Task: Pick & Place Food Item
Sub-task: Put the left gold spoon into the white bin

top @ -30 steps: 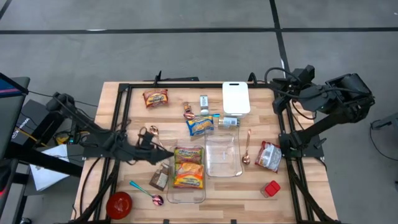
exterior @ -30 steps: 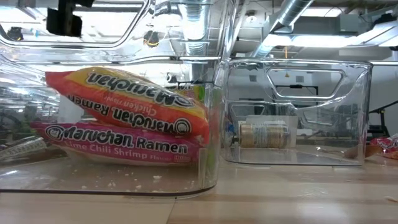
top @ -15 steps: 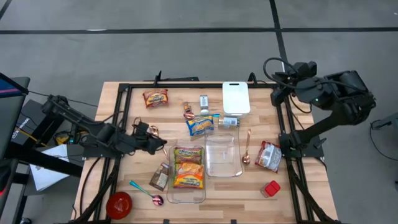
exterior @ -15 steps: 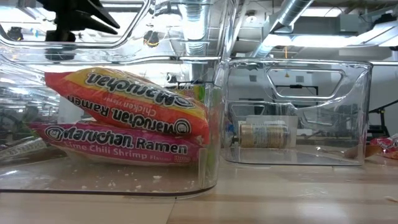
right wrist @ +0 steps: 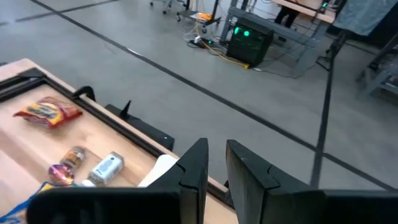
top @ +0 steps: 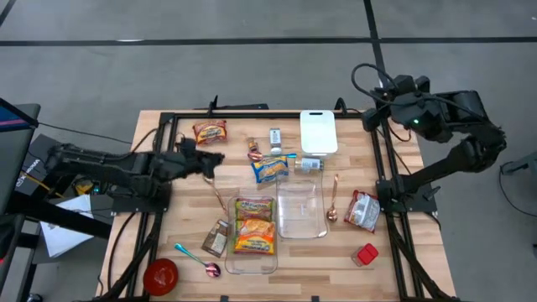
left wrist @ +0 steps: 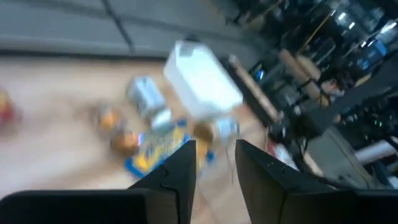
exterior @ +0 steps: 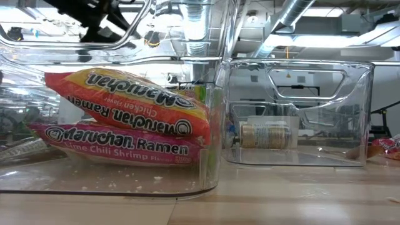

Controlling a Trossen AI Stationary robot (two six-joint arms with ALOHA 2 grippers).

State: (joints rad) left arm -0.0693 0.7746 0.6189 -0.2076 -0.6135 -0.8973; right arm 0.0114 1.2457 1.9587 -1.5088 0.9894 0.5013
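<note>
Left claw (top: 212,158) has swung away from the ramen bin (top: 251,267), slightly parted, empty.

Grey concrete floor (top: 252,67) crossed by dark lines, surrounding a light wooden tabletop (top: 352,264) framed in black rails. Silver ceiling ducts (exterior: 284,19) and bright overhead lighting beyond. A lit green device (right wrist: 249,38) amid cables on the floor.

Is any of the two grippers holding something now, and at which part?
Nothing is held. The left gripper shows an empty gap between its fingers, above the table. The right gripper is also empty, at the table's far right corner.
</note>
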